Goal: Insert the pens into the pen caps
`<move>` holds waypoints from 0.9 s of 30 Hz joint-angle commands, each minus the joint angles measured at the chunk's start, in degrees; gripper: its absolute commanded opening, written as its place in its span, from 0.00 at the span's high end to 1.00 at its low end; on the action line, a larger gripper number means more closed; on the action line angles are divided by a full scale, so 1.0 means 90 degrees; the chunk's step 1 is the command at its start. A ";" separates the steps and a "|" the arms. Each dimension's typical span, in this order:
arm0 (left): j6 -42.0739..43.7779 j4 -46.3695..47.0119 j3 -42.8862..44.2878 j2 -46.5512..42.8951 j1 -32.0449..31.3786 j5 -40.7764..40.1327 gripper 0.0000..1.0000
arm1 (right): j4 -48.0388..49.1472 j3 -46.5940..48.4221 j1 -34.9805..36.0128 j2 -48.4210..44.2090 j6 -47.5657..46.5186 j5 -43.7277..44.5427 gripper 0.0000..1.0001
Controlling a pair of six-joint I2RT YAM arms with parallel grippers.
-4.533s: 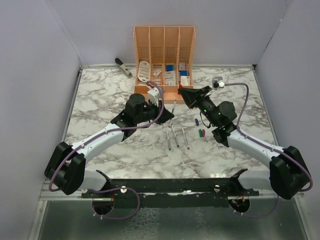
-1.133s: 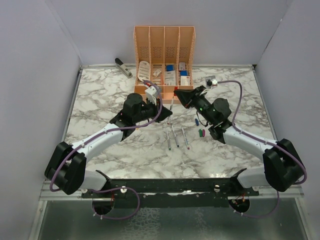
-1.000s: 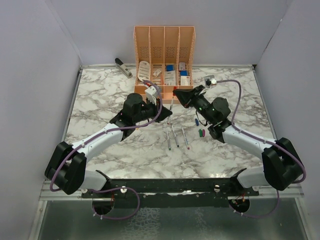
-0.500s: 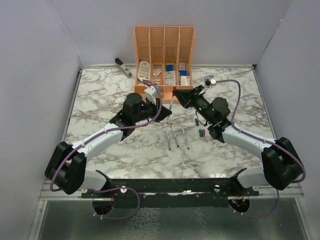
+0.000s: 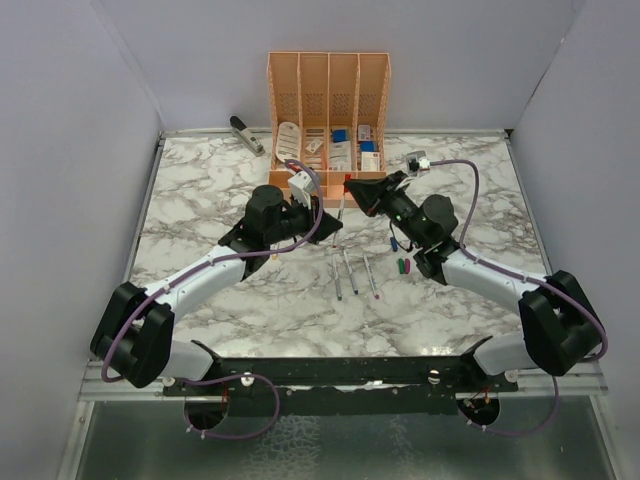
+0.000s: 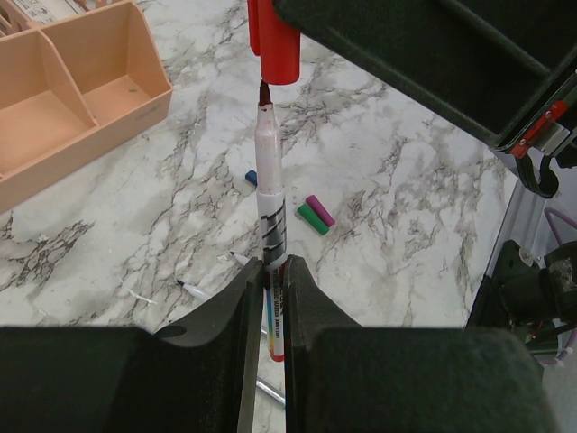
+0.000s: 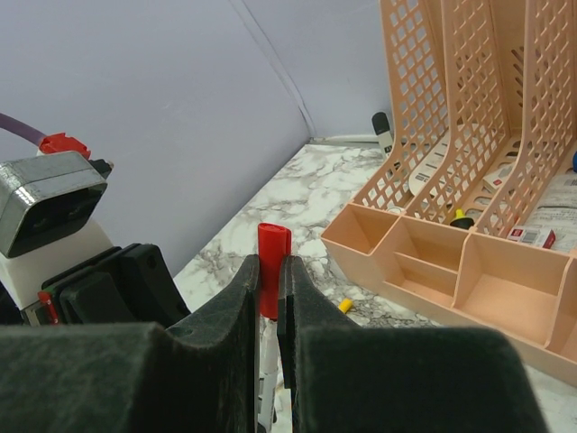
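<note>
Mid-frame, left gripper (image 6: 274,269) clamps pen (image 6: 269,176) upright, tip just below, nearly coaxial with, red cap (image 6: 278,43) pinched by right gripper (image 7: 268,275).

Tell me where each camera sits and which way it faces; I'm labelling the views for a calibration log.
Top external: above and behind the bases, looking down at the table; the left arm and right arm show.
Left wrist: on the left arm, looking along the left fingers and the pen to the red cap.
Right wrist: on the right arm, looking past the right fingers toward the organizer.
Both wrist views share the red cap.
</note>
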 commanded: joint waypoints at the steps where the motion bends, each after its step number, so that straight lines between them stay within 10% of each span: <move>1: 0.0105 0.0232 0.0130 0.0030 0.0045 0.0274 1.00 | 0.0248 0.0011 0.0048 0.0127 -0.0072 -0.0109 0.99; 27: -0.0074 0.0481 0.0343 0.0150 0.0193 0.0206 1.00 | 0.0040 0.0090 0.0212 0.0441 -0.0065 -0.0471 0.99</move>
